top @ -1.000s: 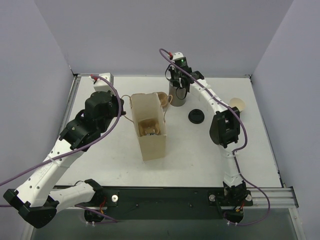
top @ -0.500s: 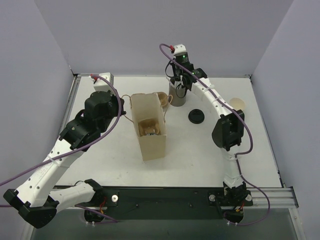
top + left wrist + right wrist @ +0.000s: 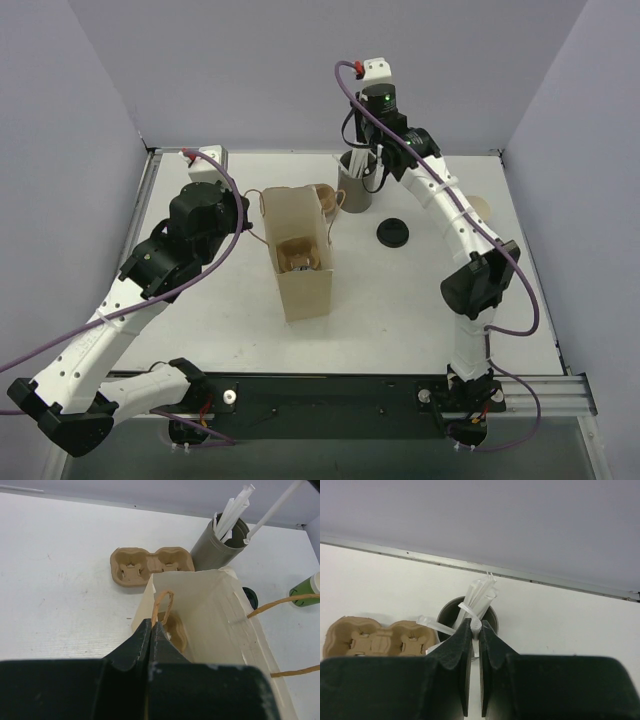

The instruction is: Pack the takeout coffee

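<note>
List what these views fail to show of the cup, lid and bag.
Green cup: cut by the left wrist view's right edge; mostly behind the right arm from the top.
Black lid: left wrist view, mostly behind the paper bag.
Bag floor: hidden by its walls and the cup carrier inside, top and left wrist views.

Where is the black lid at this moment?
In the top view, the black lid lies flat on the table, right of the paper bag and just nearer the arm bases than the grey straw holder.
</note>
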Controlling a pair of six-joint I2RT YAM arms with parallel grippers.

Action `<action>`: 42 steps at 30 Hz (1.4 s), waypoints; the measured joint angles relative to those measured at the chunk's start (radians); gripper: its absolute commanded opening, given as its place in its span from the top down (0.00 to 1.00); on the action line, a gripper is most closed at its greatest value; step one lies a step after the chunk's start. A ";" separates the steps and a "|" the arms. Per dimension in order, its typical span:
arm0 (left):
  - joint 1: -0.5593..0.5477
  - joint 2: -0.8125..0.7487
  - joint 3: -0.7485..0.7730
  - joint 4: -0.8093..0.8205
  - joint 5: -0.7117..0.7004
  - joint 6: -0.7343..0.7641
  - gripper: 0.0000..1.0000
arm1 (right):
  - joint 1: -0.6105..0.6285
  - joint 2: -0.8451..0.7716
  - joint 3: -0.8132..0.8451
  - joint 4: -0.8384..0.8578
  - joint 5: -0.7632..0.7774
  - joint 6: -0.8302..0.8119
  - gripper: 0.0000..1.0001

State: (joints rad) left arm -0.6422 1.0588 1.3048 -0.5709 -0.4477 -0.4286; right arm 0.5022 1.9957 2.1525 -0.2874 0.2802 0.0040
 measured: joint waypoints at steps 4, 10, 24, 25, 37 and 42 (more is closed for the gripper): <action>0.003 0.000 -0.003 0.006 0.008 0.005 1.00 | 0.031 -0.090 -0.001 -0.024 0.015 0.024 1.00; 0.005 -0.003 -0.006 0.012 0.013 0.014 1.00 | 0.138 -0.330 -0.078 0.008 0.048 0.033 1.00; 0.011 -0.019 -0.029 0.027 0.022 0.020 1.00 | 0.414 -0.571 -0.182 0.085 0.019 0.161 1.00; 0.011 -0.020 -0.031 0.030 0.023 0.020 1.00 | 0.431 -0.564 -0.199 0.078 0.019 0.163 1.00; 0.011 -0.032 -0.050 0.043 0.029 0.013 0.76 | 0.532 -0.379 -0.366 -0.041 0.026 0.237 0.88; 0.013 -0.055 -0.050 0.032 0.030 0.001 0.48 | 0.532 -0.363 -0.358 -0.098 0.025 0.268 0.42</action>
State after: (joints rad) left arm -0.6289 1.0035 1.2552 -0.5392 -0.4179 -0.4278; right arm 1.0340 1.6325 1.7943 -0.3855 0.3054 0.2718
